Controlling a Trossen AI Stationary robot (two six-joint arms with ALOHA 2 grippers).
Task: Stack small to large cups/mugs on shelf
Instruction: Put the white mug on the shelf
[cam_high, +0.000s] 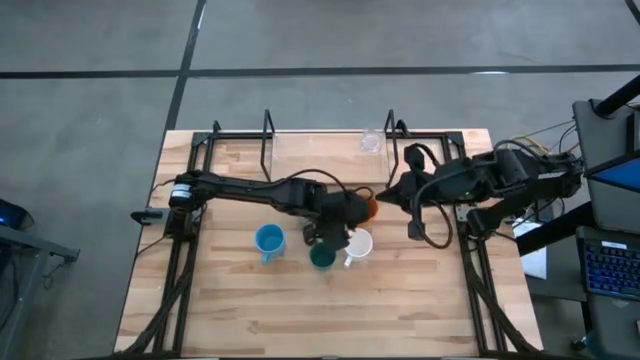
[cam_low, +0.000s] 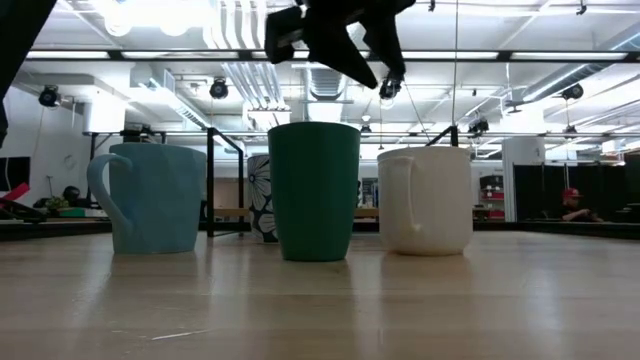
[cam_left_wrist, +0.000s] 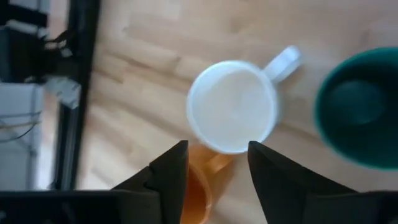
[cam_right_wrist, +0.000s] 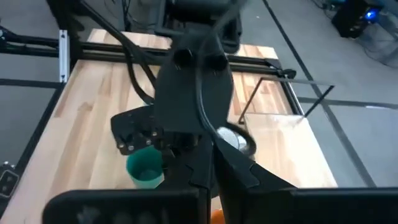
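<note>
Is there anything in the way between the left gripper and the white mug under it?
Nothing visible. The left gripper hangs open above the white handled mug, with only air between. The orange cup sits beside the mug, and the dark teal-green cup stands off to one side.

Left gripper (cam_left_wrist: 214, 163) hovers, parted, above white mug (cam_left_wrist: 231, 106).

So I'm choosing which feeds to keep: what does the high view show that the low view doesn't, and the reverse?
Only the high view shows the shelf, the small clear glass on it, the orange cup, and the right arm's hand shut beside that cup. Only the low view shows a patterned cup behind the others, plus the room beyond. Both show the light blue mug, the dark teal-green cup, the white mug and the left arm's hand above them.
</note>
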